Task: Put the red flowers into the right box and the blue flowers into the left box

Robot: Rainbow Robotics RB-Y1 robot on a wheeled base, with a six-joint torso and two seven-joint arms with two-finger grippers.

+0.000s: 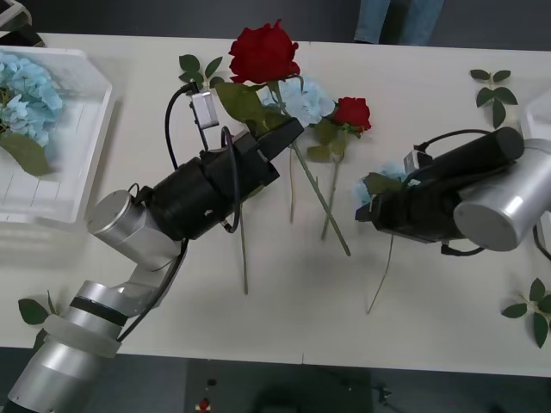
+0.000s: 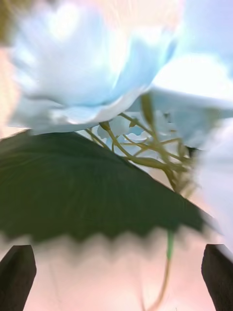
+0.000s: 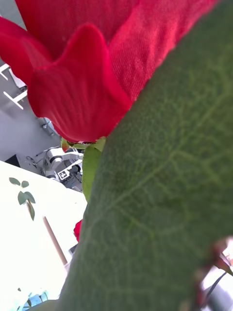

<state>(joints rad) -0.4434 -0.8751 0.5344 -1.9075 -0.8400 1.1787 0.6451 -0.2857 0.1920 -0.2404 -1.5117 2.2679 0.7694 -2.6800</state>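
My left gripper [image 1: 282, 136] is shut on the stem of a large red flower [image 1: 263, 52] and holds it above the table. In the left wrist view its bloom [image 3: 82, 63] and a green leaf [image 3: 165, 204] are very close. A smaller red flower [image 1: 353, 112] and a blue flower [image 1: 303, 101] lie mid-table. My right gripper [image 1: 366, 205] is open at another blue flower [image 1: 392, 172]. That flower's petals [image 2: 92, 73] and leaf [image 2: 82, 189] lie just ahead of the black fingertips [image 2: 17, 277]. The left box [image 1: 90, 129] holds blue flowers [image 1: 26, 95]. The right box [image 1: 542, 116] shows as a white edge.
Loose green leaf sprigs lie at the far right [image 1: 492, 90], the near right [image 1: 535, 311], the near left [image 1: 34, 310] and beside the lifted rose [image 1: 196, 69]. Thin stems [image 1: 244, 258] cross the table's middle. The near table strip is bare.
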